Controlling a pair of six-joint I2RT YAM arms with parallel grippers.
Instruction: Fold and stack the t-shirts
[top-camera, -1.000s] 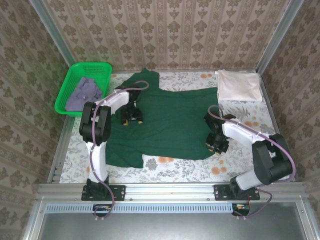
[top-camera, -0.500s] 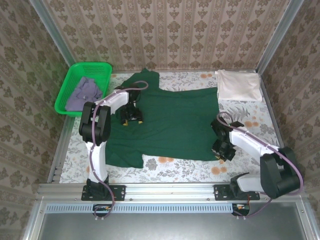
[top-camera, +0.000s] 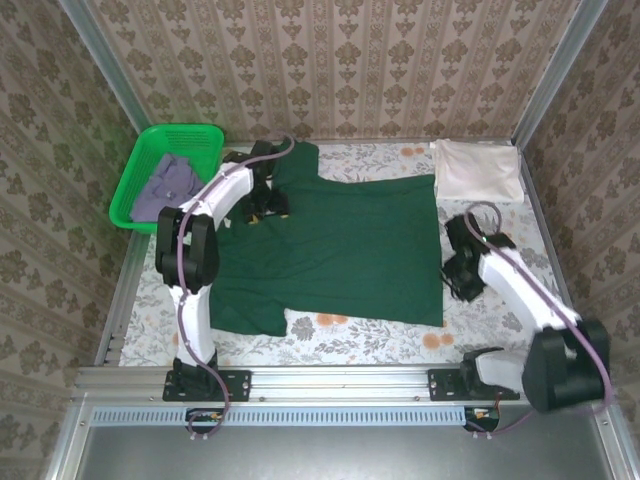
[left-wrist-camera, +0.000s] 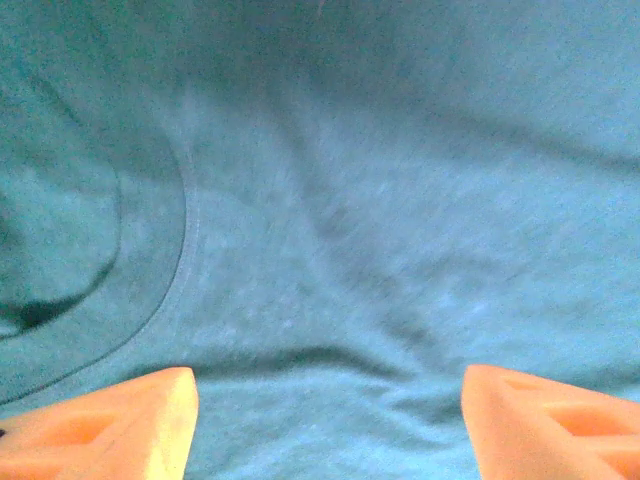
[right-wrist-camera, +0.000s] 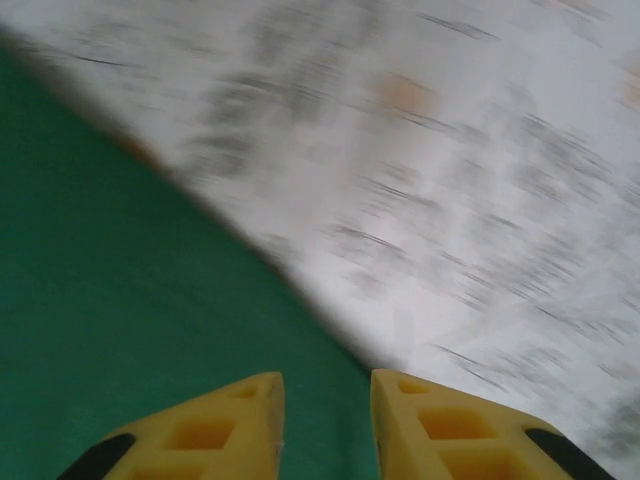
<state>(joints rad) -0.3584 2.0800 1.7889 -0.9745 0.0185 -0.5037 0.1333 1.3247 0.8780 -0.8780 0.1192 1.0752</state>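
The dark green t-shirt (top-camera: 340, 250) lies spread flat in the middle of the table. My left gripper (top-camera: 266, 205) hovers over its upper left part beside the collar (left-wrist-camera: 110, 240); its orange fingers (left-wrist-camera: 120, 425) stand wide apart with only cloth (left-wrist-camera: 400, 200) below. At the shirt's right edge my right gripper (top-camera: 462, 277) has its yellow fingers (right-wrist-camera: 215, 425) a narrow gap apart, and flat green cloth (right-wrist-camera: 120, 250) shows between them. A folded cream-white t-shirt (top-camera: 478, 170) rests at the back right. The greyish-lavender t-shirt (top-camera: 168, 186) lies crumpled in the basket.
A bright green plastic basket (top-camera: 200, 135) sits at the back left. The floral tablecloth (top-camera: 380, 335) shows bare in front of the shirt and on the right (right-wrist-camera: 480, 180). Metal frame rails and patterned walls enclose the table.
The right gripper has moved right and then back, and the green shirt's right edge has stayed about where it was. The left gripper has moved back toward the collar.
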